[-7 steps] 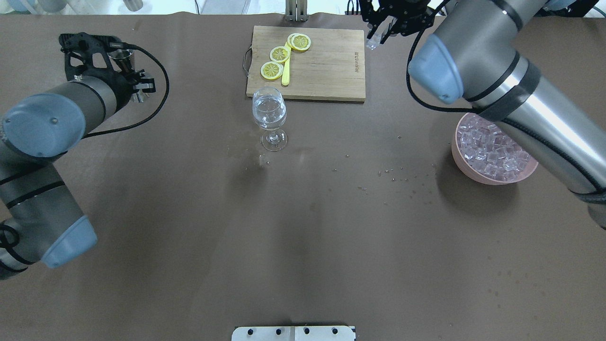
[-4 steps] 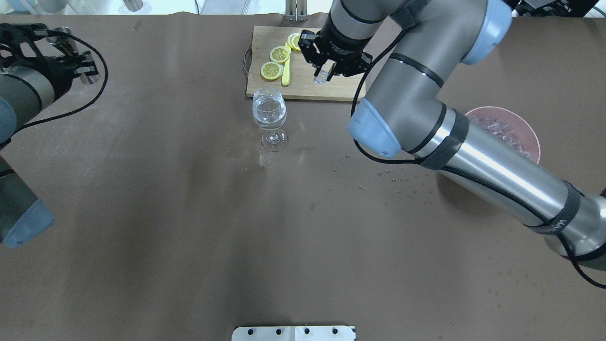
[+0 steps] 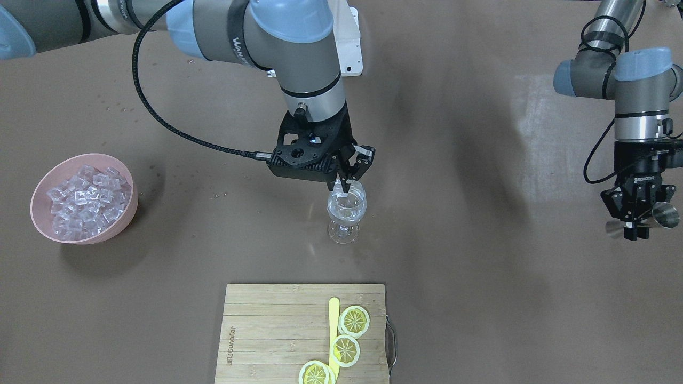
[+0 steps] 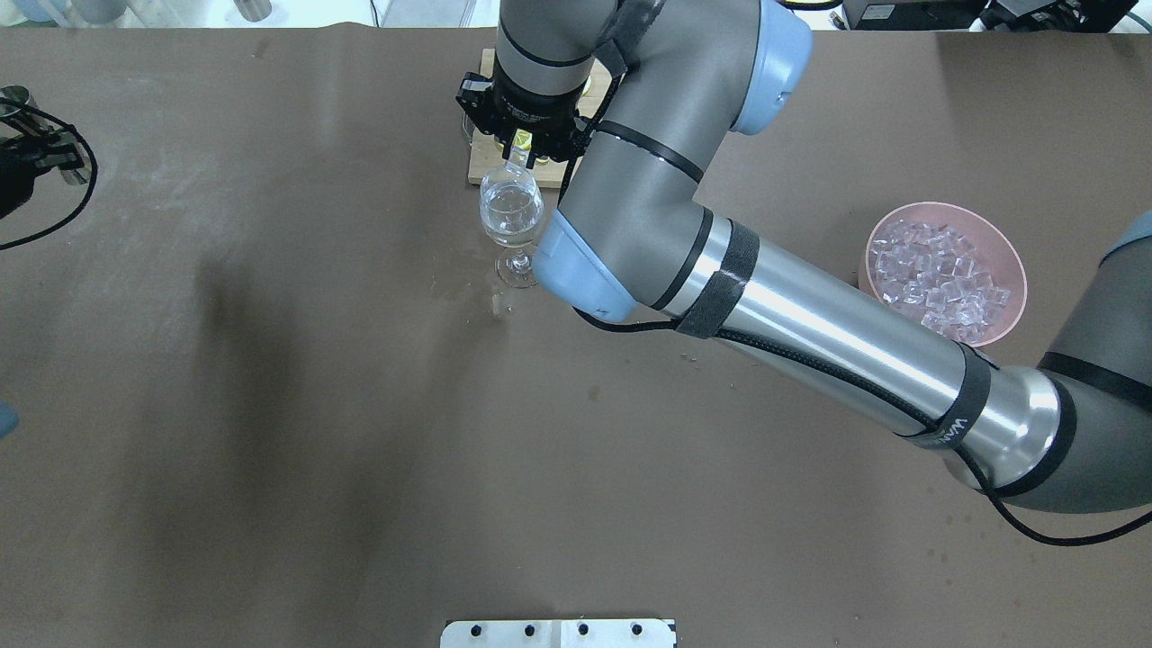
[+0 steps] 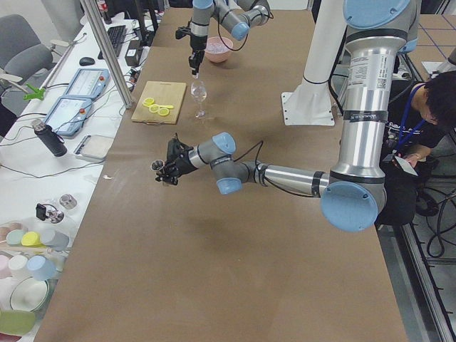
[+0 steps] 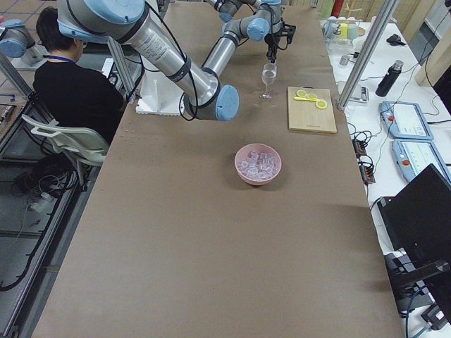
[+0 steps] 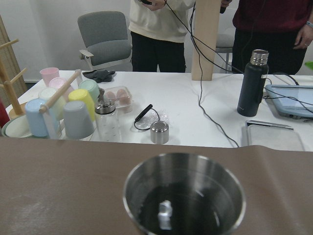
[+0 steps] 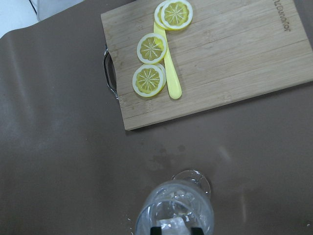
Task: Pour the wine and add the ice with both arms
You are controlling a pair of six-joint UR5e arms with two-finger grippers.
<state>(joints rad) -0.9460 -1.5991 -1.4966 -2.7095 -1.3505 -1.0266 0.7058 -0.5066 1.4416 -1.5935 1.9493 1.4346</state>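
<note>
Exterior front-facing view, mid-left: clear ice cubes (image 3: 82, 205) fill a round pink plastic bowl (image 3: 37, 194). At centre the right arm's black gripper (image 3: 344, 188) pinches one cube (image 8: 171, 226) directly above the clear stemmed wine glass (image 3: 347, 210), the nearer arm by far. Far right, the left black gripper (image 3: 640, 218) clasps a small steel cup (image 3: 667, 215). Glare blurs the pinched cube.

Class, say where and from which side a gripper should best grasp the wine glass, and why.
Probably the thin stem of the wine glass, approached level from the side: it stands upright, its bowl is wide and rounded, and the right gripper sits over the rim.
</note>
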